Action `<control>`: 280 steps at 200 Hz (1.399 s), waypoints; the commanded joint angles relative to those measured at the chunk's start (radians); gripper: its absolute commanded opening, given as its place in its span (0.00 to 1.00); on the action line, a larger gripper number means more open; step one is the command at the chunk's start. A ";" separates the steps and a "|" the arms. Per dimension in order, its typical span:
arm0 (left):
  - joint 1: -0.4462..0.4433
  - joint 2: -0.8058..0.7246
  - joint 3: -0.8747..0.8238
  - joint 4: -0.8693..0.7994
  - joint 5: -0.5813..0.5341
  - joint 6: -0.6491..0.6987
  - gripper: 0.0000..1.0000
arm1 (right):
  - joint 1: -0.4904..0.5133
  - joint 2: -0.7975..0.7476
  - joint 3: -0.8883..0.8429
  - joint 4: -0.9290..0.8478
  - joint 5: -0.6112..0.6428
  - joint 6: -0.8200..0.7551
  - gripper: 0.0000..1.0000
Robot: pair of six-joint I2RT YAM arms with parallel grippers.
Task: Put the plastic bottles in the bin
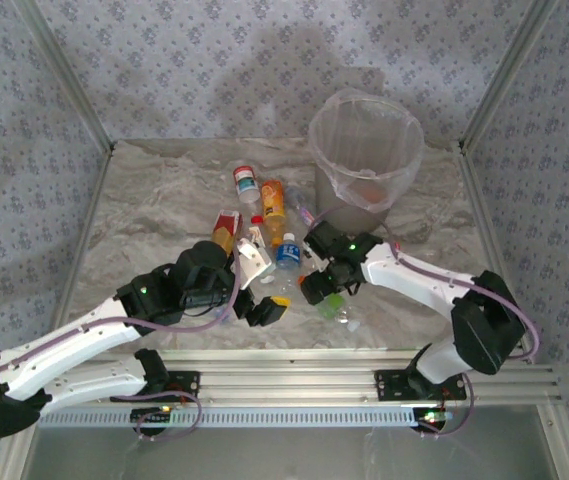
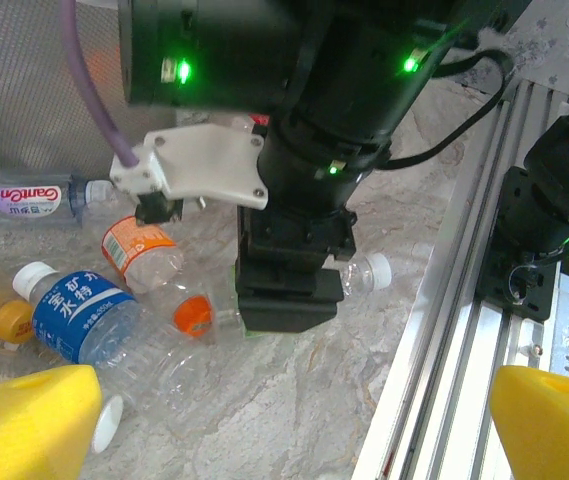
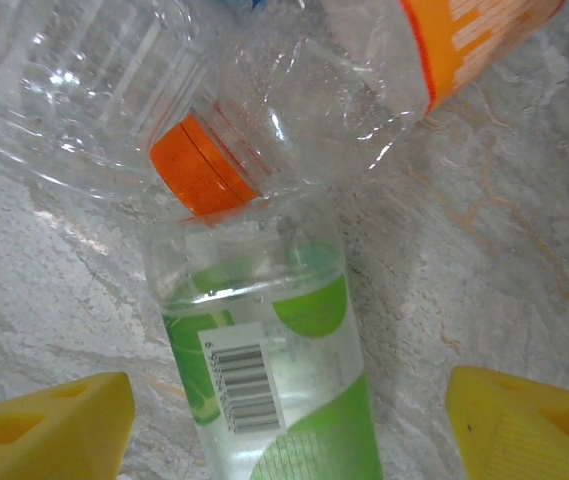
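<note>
Green-labelled clear plastic bottle (image 3: 264, 340), long axis up the frame, centred within the wide-spread right gripper (image 3: 284, 422), untouched. Orange-capped clear plastic bottle (image 3: 199, 165) crosswise against its upper end.

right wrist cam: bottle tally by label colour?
green-label bottle: 1
orange-label bottle: 1
clear bottle, no label showing: 1
Total: 3
The blue sliver at the top edge is too small to identify, so it is not counted.
</note>
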 commanded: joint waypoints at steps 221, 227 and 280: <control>-0.003 0.067 0.018 0.095 -0.013 -0.029 1.00 | 0.009 0.072 -0.129 0.097 0.060 0.123 0.64; -0.003 0.069 0.017 0.098 -0.013 -0.031 1.00 | 0.003 0.062 -0.134 0.095 0.057 0.129 0.63; 0.002 0.086 0.017 0.177 -0.007 -0.084 1.00 | -0.076 -0.094 -0.162 0.082 0.020 0.150 0.60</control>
